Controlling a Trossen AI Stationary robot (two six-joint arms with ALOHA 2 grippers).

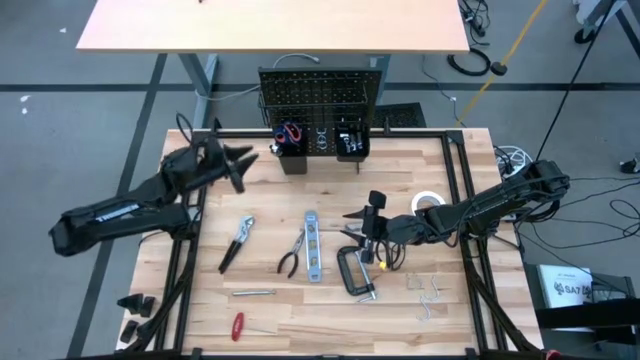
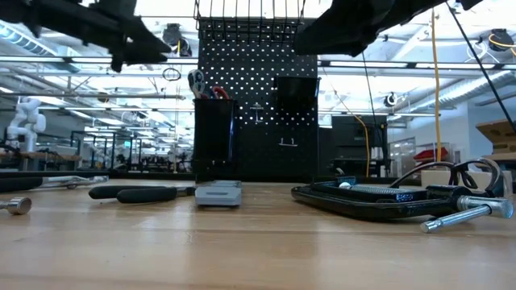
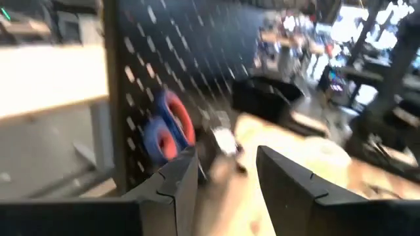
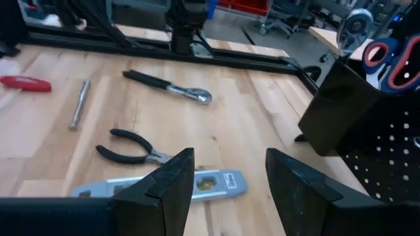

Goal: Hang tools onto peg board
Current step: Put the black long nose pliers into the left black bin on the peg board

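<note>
Perforated black peg board [image 1: 320,95]; left gripper [image 1: 243,160], right gripper [image 1: 372,222] both agape, empty.

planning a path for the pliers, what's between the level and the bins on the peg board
Bare wood. In the high view nothing lies between the level and the bins on the peg board; the pliers lie beside the level.

left hand [image 1: 243,160]: raised, fingers parted, empty | right hand [image 1: 372,222]: over mid-table, fingers parted, empty
</note>
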